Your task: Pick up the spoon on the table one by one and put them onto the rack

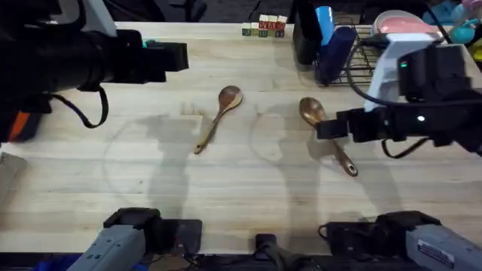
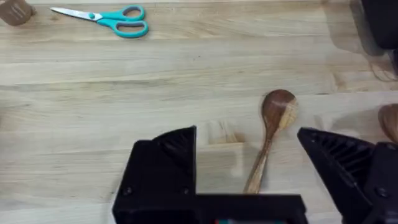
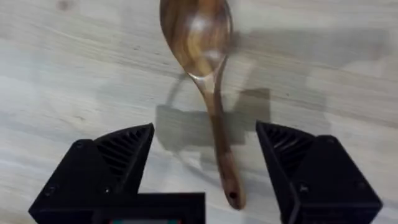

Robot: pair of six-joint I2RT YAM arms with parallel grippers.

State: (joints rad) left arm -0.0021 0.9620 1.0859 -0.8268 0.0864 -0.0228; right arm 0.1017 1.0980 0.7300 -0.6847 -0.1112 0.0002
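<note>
Right gripper (image 3: 205, 174) wide open, empty, fingers straddling dark spoon (image 1: 325, 132) handle at frame centre-right for pickup. Left gripper (image 2: 249, 180) open, empty, high above table.

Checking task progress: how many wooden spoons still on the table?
2, both on the table. Pale tan wooden spoon lies left of centre; darker reddish-brown wooden spoon lies right of it, under the open right gripper.

Two spoons lie flat on the table (image 1: 248, 177), well apart. The pale spoon (image 1: 218, 117) sits left of centre. The dark spoon (image 1: 325, 132) lies to its right, handle between my right fingers (image 3: 115, 163). The rack (image 1: 360, 56) stands behind, far right. Scissors (image 2: 106, 20) lie well beyond the pale spoon.
</note>
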